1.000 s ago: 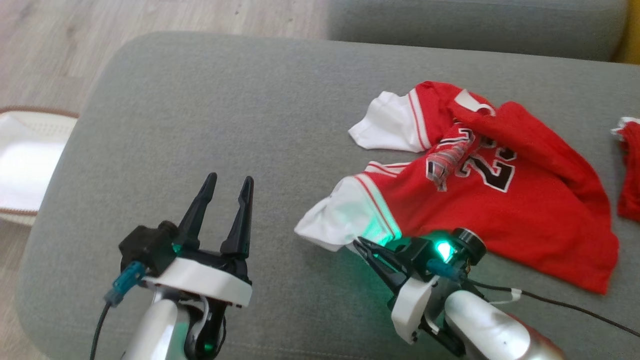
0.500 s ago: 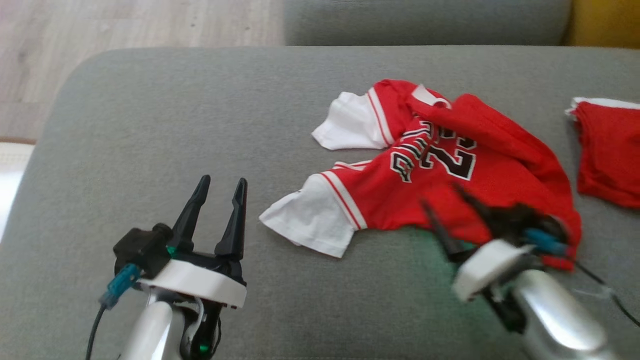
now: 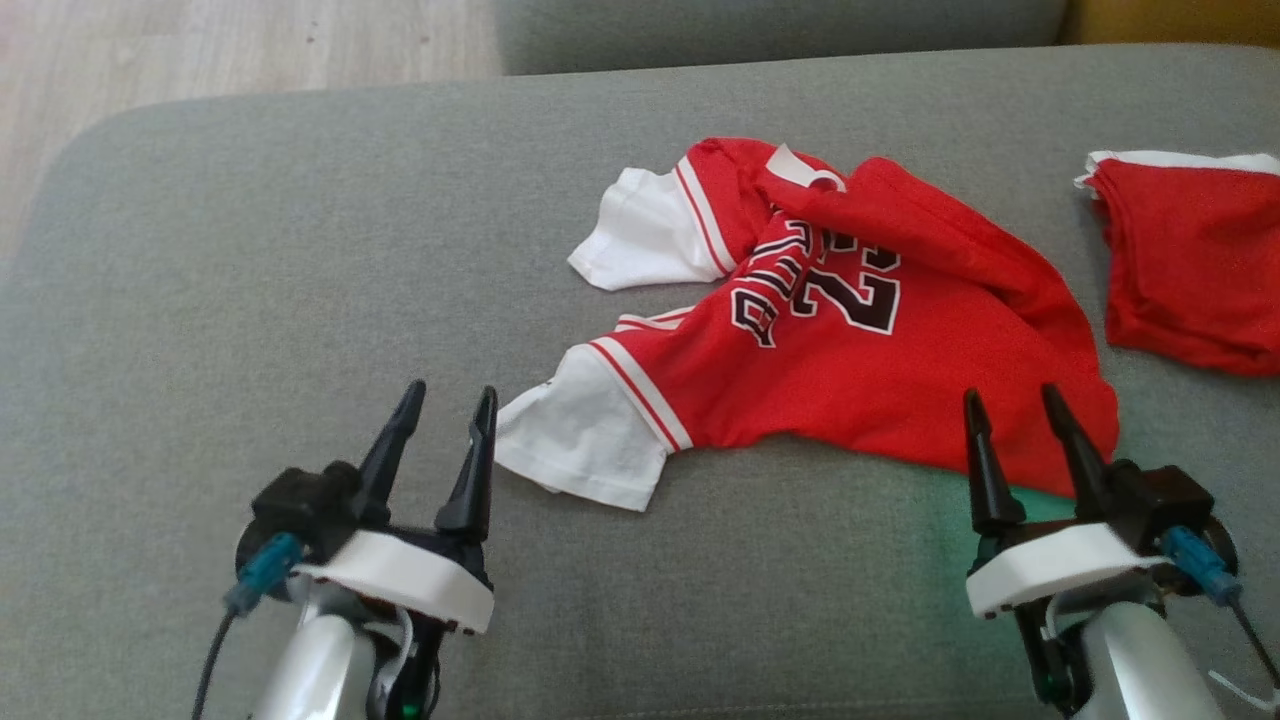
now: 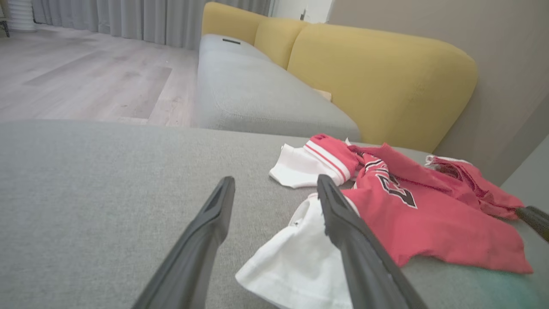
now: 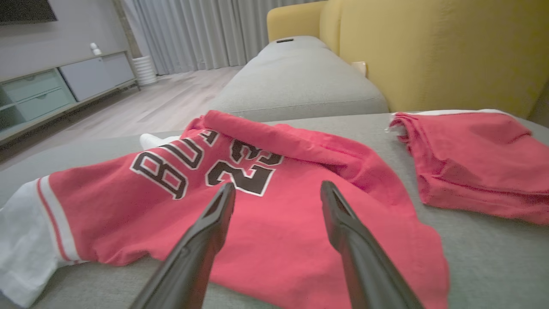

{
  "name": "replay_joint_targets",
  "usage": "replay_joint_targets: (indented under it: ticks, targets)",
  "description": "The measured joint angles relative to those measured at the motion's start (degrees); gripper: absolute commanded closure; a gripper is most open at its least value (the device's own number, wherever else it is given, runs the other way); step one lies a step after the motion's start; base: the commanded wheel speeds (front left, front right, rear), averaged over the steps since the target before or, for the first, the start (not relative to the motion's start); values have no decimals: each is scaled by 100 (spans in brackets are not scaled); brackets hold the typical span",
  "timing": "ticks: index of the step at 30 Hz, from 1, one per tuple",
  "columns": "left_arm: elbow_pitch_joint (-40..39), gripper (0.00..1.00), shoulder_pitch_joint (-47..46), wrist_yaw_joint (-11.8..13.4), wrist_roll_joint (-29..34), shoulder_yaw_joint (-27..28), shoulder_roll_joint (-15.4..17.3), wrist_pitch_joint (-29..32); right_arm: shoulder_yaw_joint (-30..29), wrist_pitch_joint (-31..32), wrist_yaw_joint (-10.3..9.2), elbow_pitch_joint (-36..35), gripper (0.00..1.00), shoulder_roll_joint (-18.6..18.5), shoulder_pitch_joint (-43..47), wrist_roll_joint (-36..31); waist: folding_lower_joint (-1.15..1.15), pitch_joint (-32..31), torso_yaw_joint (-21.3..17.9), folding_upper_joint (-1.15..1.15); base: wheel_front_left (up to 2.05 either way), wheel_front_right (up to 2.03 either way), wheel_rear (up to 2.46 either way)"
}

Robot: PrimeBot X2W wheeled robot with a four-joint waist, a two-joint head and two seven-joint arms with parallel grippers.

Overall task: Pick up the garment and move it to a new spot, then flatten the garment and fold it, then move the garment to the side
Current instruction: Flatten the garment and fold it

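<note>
Left gripper (image 3: 451, 390) and right gripper (image 3: 1008, 392) are both empty, fingers spread apart, sitting low over the grey cushion (image 3: 300, 250). The red jersey (image 3: 850, 370) lies rumpled ahead of them and mostly between the two. Its near white sleeve (image 3: 575, 440) is just beside the left gripper's inner finger, and its hem (image 3: 1000, 455) is right at the right gripper's tips.

My guess is it's thin, light and totally floppy, so it'll sag and bunch wherever it isn't held. Not fragile, just annoying. The collar end looks folded over on itself. I'd pinch the edge where the near sleeve meets the shoulder with the left and a hem corner with the right, so it hangs spread out.

Count: two grippers, one jersey, two white sleeves including the far sleeve (image 3: 640, 230), and one folded red piece (image 3: 1180, 270) ahead and out past the right gripper.
</note>
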Motion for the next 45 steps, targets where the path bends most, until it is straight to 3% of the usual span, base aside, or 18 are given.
replay_joint_targets:
  ticks: [14, 27, 28, 29, 30, 37, 45]
  targets:
    - [2024, 0, -832, -2, 51, -617, 226, 4, -91, 110, 0, -247, 0, 97, -1, -70, 0, 291, -308, 0, 0, 0, 0]
    - [2986, 0, -1358, 4, 167, -643, 254, -2, -90, 109, 0, -261, 0, 99, -5, -62, 0, 424, -419, 0, 0, 0, 0]
    - [3031, 18, -1410, 2, 166, -654, 252, -2, -91, 109, 0, -260, 0, 99, -5, -62, 0, 423, -417, 0, 0, 0, 0]
    - [3044, 65, -1447, 2, 165, -659, 249, -1, -100, 109, 0, -255, 0, 99, -5, -62, 0, 421, -412, 0, 0, 0, 0]
    - [3047, 100, -1475, 1, 163, -676, 248, 0, -122, 109, 0, -241, 0, 99, -5, -62, 0, 418, -405, 0, 0, 0, 0]
    - [2443, 100, -1469, -1, 54, -766, 240, 5, -552, 185, 0, -26, 0, 110, -8, -224, 0, 388, -309, 0, 0, 0, 0]
    - [1201, 100, -946, -2, -52, -333, 225, 4, -1255, 576, 0, 535, 0, 112, -9, -533, 0, 311, -145, 0, 0, 0, 0]
